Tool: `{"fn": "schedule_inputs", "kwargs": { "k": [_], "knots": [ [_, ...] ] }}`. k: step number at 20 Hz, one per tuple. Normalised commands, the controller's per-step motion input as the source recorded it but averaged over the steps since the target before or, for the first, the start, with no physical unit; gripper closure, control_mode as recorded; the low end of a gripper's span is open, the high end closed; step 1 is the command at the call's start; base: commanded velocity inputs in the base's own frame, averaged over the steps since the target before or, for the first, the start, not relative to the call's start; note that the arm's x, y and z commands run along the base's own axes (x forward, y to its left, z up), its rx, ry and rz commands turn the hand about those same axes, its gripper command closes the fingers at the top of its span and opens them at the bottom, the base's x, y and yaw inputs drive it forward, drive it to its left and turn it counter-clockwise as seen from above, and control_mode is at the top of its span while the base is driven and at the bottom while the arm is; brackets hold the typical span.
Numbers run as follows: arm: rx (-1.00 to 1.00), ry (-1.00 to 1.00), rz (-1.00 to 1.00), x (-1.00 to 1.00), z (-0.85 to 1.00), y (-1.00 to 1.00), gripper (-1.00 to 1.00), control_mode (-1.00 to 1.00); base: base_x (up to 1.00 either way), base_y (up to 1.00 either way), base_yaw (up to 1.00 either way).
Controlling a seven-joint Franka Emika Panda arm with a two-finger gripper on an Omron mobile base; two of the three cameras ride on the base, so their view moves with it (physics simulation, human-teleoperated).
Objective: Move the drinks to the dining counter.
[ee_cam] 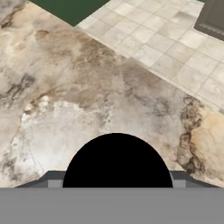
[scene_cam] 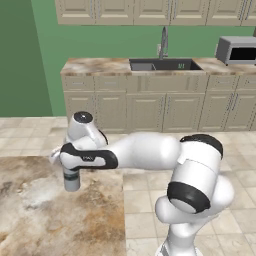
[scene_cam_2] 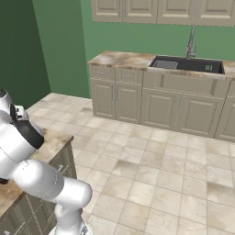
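The pale grey bottle (scene_cam: pixel 72 179) hangs under my gripper (scene_cam: pixel 71 172) above the dining counter (scene_cam: pixel 60 220), near the counter's far edge and toward its right side as the left base view shows it. I read its base as just above the marbled stone or barely touching; I cannot tell which from these angles. In the hand view its black cap (ee_cam: pixel 117 161) sits as a dark dome right between the finger tips, so I judge the fingers are closed on the bottle's upper part just below the cap, though the tips themselves are mostly hidden by it. Below the cap the stone (ee_cam: pixel 87 96) spreads out bare, with the tiled floor (ee_cam: pixel 166 39) beyond the counter's edge. My worry is the release. If I open while the base is not yet down, the bottle drops, and a tall narrow thing like this may tip and roll toward that nearby edge. If I press down too far instead, it could skew in the grip and lean when I let go. I would ease it down until it rests, then open and lift straight up so a finger does not catch the cap. Across the room stand the sink (scene_cam: pixel 165 65) and the microwave (scene_cam: pixel 237 50), well away from all this.
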Motion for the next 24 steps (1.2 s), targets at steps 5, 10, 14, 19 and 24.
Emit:
{"fn": "schedule_inputs", "kwargs": {
  "k": [5, 10, 14, 19, 24],
  "knots": [
    [0.00, 0.00, 0.00, 0.12, -0.26, 0.27, 1.00, -1.00, 0.00, 0.00, 0.00],
    [0.00, 0.00, 0.00, 0.07, -0.26, 0.22, 1.00, -1.00, 0.00, 0.00, 0.00],
    [0.00, 0.00, 0.00, -0.06, -0.10, 0.01, -1.00, -1.00, 0.00, 0.00, 0.00],
    [0.00, 0.00, -0.03, -0.40, -0.02, -0.02, -1.00, -1.00, 0.00, 0.00, 0.00],
    [0.00, 0.00, -0.08, -0.54, -0.04, -0.18, -1.00, -1.00, 0.00, 0.00, 0.00]
  ]
}}
